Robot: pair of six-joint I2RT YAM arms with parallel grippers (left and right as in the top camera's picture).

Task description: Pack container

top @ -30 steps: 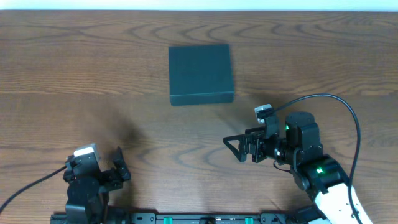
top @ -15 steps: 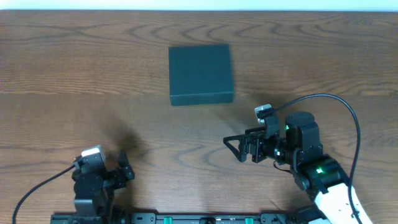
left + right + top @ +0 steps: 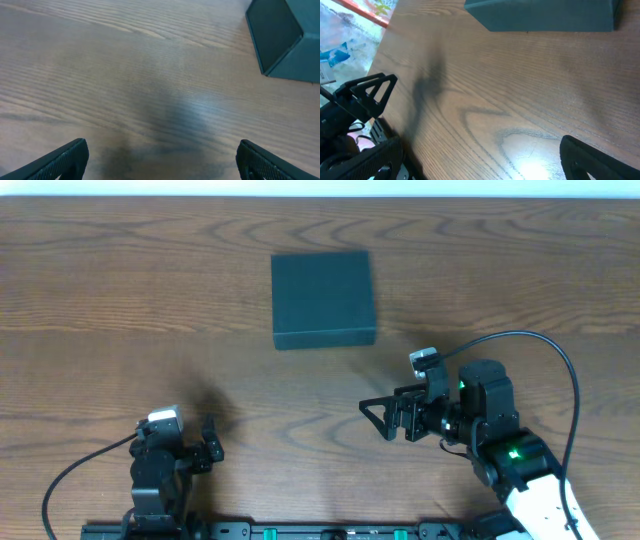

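Overhead: left jaws and right jaws both gape, empty. Anything shifted?
– Only the left arm [image 3: 160, 470], which slid inward along the near edge. The container [image 3: 323, 297] sits shut, far-centre on the tabletop [image 3: 100, 300], well apart from both; I'd judge packing finished.

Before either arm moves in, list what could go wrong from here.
The container sits shut and unheld on the table; a nudge from the open right gripper may slide it rather than open it. The black cable arching over the right arm could snag on a longer reach.
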